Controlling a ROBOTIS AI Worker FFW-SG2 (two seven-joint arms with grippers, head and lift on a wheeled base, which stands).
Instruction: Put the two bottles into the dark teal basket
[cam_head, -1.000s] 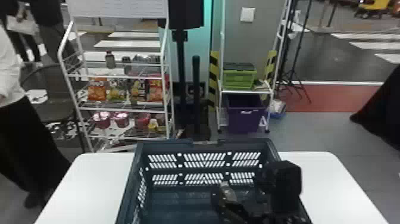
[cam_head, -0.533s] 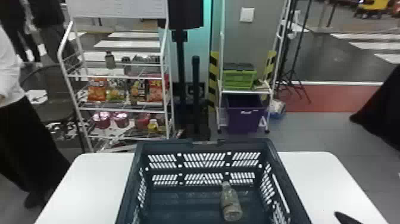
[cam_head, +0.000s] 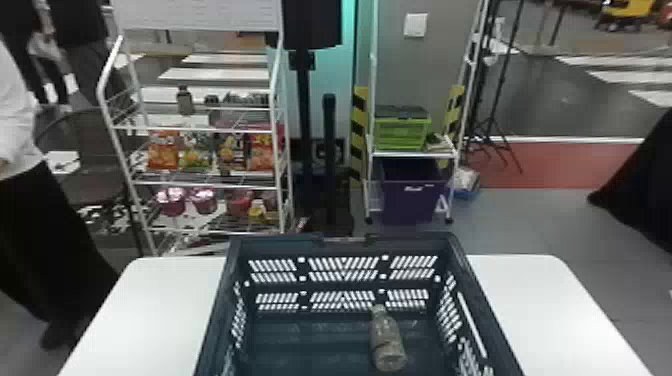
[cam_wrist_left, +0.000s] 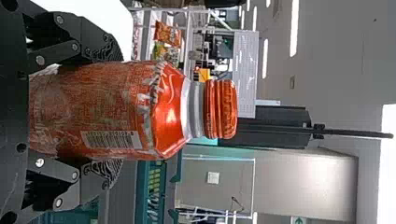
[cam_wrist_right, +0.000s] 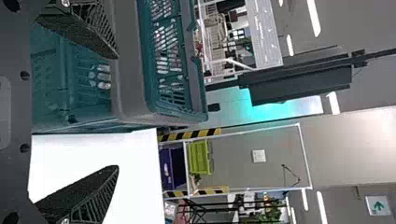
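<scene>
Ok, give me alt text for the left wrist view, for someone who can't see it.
A red bottle is held upright in the left gripper, its cap above the fingers. Behind it are part of the dark teal basket, a rack with snack bags, and a grey wall.

Gray floor (cam_head: 532, 215) beyond white table (cam_head: 540, 300)

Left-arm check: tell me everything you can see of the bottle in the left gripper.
The bottle is glossy red-orange and metallic-looking, with pale printed patterns and a barcode on a white patch. Its shoulder slopes to a silvery neck, and the ridged red-orange cap is on. It is held roughly upright, cap up, between the left gripper's two fingers, one against each side. Its base is hidden.
</scene>
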